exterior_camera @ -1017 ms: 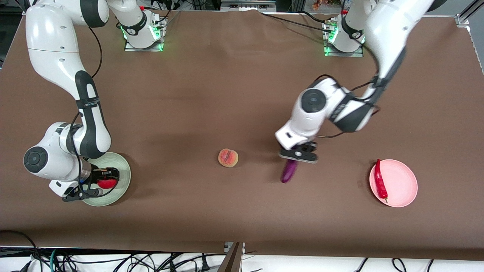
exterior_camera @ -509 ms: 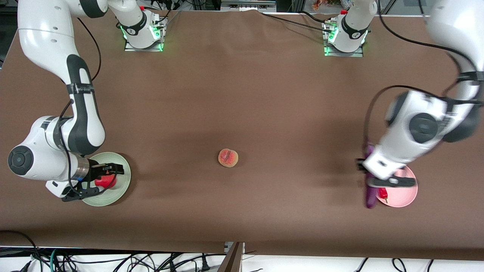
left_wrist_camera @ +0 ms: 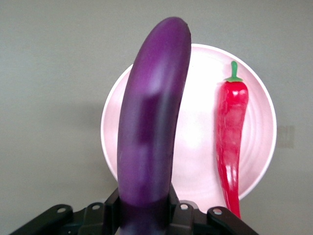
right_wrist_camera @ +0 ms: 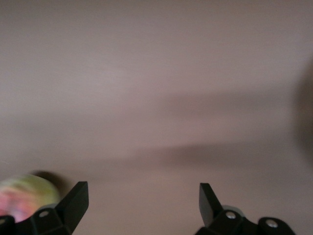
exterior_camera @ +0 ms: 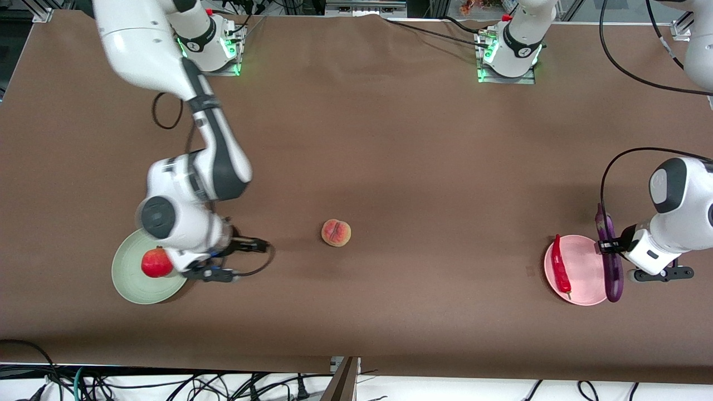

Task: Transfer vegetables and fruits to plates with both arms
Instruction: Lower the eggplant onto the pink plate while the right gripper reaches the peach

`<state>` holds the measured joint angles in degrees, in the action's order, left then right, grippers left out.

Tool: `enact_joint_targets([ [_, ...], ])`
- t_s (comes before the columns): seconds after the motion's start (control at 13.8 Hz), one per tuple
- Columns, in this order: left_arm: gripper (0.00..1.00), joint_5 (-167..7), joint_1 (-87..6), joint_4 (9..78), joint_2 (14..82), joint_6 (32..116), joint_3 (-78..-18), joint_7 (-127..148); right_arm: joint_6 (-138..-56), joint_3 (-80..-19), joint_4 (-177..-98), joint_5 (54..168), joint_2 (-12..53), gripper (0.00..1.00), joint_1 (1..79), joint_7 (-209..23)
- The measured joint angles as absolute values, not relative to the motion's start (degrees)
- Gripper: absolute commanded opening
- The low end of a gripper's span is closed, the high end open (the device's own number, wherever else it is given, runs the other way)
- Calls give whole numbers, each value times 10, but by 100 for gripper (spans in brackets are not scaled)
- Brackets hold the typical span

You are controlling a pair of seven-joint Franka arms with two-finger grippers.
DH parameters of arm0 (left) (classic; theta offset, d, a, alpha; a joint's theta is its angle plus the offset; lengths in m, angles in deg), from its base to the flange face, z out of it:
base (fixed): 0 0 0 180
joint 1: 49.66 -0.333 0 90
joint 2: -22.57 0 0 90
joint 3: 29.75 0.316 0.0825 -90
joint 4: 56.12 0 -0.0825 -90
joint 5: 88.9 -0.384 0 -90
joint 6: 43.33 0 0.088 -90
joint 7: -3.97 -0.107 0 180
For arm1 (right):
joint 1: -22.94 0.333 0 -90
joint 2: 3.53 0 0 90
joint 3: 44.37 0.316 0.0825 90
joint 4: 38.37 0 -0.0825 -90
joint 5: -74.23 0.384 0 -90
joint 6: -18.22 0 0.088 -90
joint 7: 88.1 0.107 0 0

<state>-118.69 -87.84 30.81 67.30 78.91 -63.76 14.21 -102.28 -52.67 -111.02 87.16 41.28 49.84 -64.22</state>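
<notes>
From the front view, my left gripper [exterior_camera: 608, 247] is clamped on the long glossy purple eggplant [exterior_camera: 611, 262], which hangs over the rim of the round pale pink plate [exterior_camera: 582, 273] at the left arm's end of the brown table [exterior_camera: 356, 139], close to the edge nearest the front camera; the thin curved red chili pepper [exterior_camera: 560, 263] lies on that plate along its rim toward the table's middle. My right gripper [exterior_camera: 237, 259] hangs spread wide and empty just beside the round pale green plate [exterior_camera: 133, 281] at the right arm's end, where the round red pomegranate-like fruit [exterior_camera: 156, 263] sits. The orange-pink peach [exterior_camera: 336, 232] rests on the bare cloth near the table's middle. In the left wrist view, my fingers grip the eggplant [left_wrist_camera: 152, 132] around its middle above the pink plate [left_wrist_camera: 195, 142], the chili [left_wrist_camera: 231, 142] beside it. In the right wrist view, my two black fingertips [right_wrist_camera: 73, 200] stand well apart over bare cloth, with the peach [right_wrist_camera: 24, 198] blurred at the corner
</notes>
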Motion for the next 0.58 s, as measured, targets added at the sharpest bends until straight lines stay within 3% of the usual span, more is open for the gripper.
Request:
enact_joint_targets([
  [0.22,14,-1187,-887,309,709,829,-637,109,-1086,-527,-1110,872,429,100,537,-562],
  [0.36,24,-1187,-889,310,723,848,-637,100,-1137,-526,-1111,872,440,100,557,-512],
  [0.44,47,-1187,-889,311,728,856,-637,100,-1163,-526,-1110,872,447,100,569,-490],
  [0.51,99,-1187,-889,311,732,860,-638,99,-1191,-525,-1111,872,455,100,582,-473],
  [0.58,100,-1187,-889,311,734,860,-638,99,-1217,-523,-1111,872,465,100,595,-461],
])
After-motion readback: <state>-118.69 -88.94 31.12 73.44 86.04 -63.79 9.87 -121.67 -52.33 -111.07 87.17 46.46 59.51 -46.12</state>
